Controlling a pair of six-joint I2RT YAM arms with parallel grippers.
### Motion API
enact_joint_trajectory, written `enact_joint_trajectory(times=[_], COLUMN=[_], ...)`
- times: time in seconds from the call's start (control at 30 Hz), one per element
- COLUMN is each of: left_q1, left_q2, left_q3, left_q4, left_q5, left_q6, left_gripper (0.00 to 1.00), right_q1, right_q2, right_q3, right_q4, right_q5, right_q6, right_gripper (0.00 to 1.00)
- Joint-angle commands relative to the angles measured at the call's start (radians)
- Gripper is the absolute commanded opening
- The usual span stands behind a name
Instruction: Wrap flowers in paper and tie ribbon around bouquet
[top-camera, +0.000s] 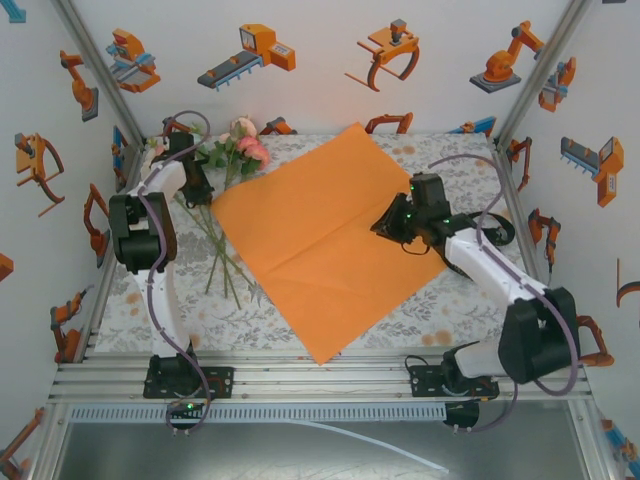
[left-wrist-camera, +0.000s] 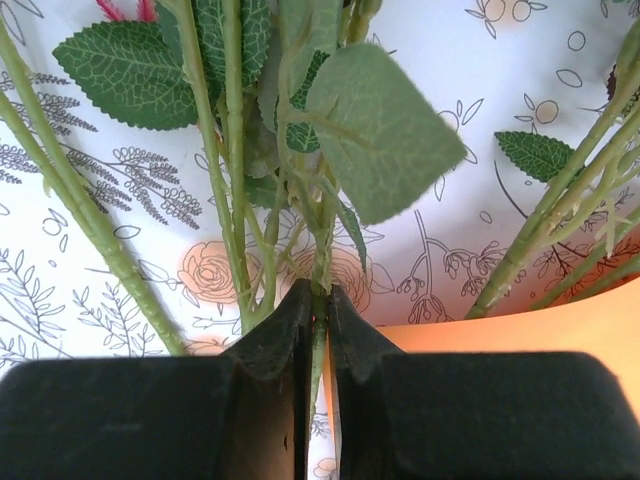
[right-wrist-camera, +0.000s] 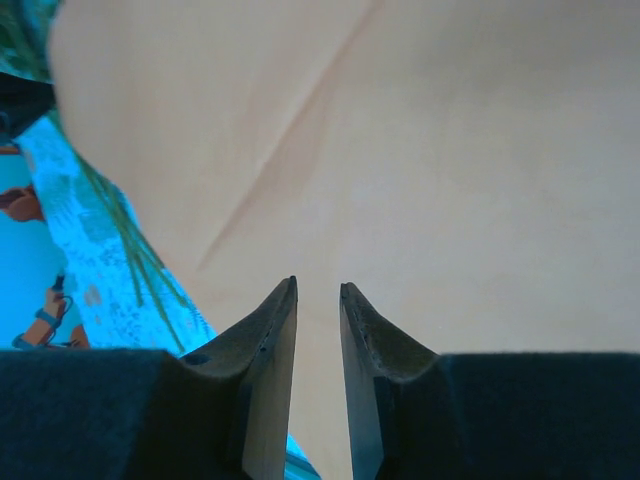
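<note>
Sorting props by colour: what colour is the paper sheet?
Plain bright orange; the paper shows best in the top external view.

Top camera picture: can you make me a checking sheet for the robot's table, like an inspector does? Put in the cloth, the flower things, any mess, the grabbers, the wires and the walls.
Surface: flowery tablecloth, lying flat.
Job's things: orange paper lies open and flat in the middle of the table. The flowers lie beside its left edge, with the blooms at the far end.
Clutter: nothing seen.
Grippers: left gripper is shut on a flower stem. Right gripper is over the paper, jaws a little apart, nothing between them.
Cables: grey-purple cables run along both arms.
Surroundings: white walls with orange robot pictures, and a metal frame rail at the near edge.
</note>
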Motion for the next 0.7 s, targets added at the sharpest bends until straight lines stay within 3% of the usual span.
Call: enact_joint_trajectory(times=[0.0, 0.2, 0.4, 0.53, 0.67], left_q1=[0.004, -0.023, -0.126, -0.226, -0.369], left_q2=[-0.119, -0.304, -0.509, -0.600, -0.538], left_q3=[0.005, -0.023, -0.038, -0.083, -0.055], left_q4=[-0.033, -0.031, -0.045, 0.085, 0.246], left_q5=[-0.038, -0.098, -0.180, -0.051, 0.014], left_q6=[0.030, 0.056, 0.101, 0.039, 0.052], left_gripper=[0.12, 0.08, 0.04, 0.04, 0.03], right_q1=[0.000, 0.000, 0.000, -0.001, -0.003], right_q2=[-0.079, -0.169, -0.250, -0.292, -0.295], right_q3=[0.033, 0.024, -0.001, -0.040, -0.065], right_q4=[-0.071, -0.108, -0.127, -0.096, -0.069], right_q5=[0.054, 0.086, 0.136, 0.181, 0.183], right_q6=[-0.040, -0.063, -0.088, -0.107, -0.130], right_gripper=[0.29, 0.30, 0.38, 0.45, 0.57])
